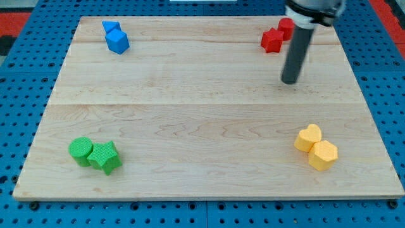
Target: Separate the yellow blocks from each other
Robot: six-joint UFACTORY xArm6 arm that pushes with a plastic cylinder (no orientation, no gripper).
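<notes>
Two yellow blocks sit touching at the view's lower right: a yellow heart-like block (309, 137) and, just below and right of it, a yellow hexagonal block (323, 155). My tip (290, 81) is at the end of the dark rod in the upper right part of the board. It stands well above the yellow blocks, a little to their left, and touches no block. It is just below and right of the red blocks.
Two red blocks (273, 39) sit at the upper right, one partly behind the rod. Two blue blocks (116, 39) sit at the upper left. A green cylinder (80, 151) and a green star (105, 158) touch at the lower left. The wooden board (202, 114) lies on a blue pegboard.
</notes>
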